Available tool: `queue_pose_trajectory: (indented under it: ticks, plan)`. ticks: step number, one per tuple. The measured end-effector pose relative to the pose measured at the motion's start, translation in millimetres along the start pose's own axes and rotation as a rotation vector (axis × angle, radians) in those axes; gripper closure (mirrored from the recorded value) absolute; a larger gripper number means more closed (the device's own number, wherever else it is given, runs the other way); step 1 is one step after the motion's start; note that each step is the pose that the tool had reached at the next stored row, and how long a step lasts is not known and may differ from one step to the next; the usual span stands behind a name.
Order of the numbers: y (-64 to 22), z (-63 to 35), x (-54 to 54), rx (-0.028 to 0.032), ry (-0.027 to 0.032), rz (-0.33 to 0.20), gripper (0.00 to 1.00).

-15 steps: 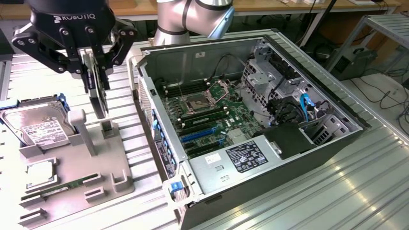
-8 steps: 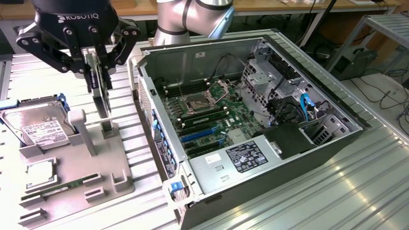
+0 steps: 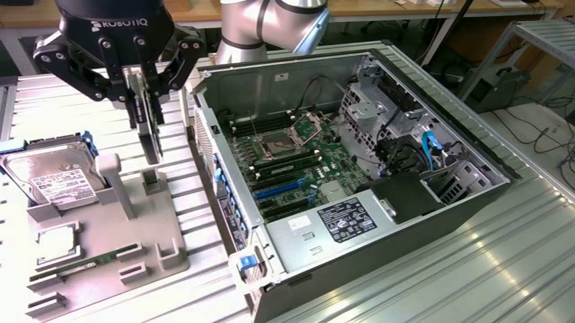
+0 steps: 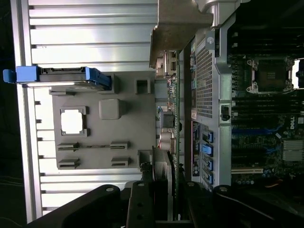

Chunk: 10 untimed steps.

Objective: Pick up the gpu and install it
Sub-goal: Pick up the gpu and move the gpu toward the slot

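Though it stands partly open, the gripper point(image 3: 144, 93) clamps the upright gpu point(image 3: 149, 138).

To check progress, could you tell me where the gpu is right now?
The gpu hangs upright in the gripper, above the grey holder tray, on the exterior view's left of the open computer case.

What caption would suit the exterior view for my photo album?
Gripper holds the gpu above the grey parts tray, beside the open computer case.
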<state>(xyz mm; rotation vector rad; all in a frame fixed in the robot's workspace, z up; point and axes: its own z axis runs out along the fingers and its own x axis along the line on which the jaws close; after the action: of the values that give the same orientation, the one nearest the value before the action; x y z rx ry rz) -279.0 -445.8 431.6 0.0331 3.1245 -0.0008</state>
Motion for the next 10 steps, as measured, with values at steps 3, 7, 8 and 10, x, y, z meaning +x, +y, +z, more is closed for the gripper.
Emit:
queue_pose_trajectory:
  ticks: [3, 7, 8, 10]
  plan:
    - [0.1, 0.1, -3.4, 0.0000, 0.0000, 0.000, 0.72]
    - [0.2, 0.1, -7.7, 0.0001, 0.0000, 0.000, 0.72]
    - [0.2, 0.1, -8.8, 0.0001, 0.0000, 0.000, 0.72]
    - [0.2, 0.2, -10.6, 0.0000, -0.0001, 0.000, 0.72]
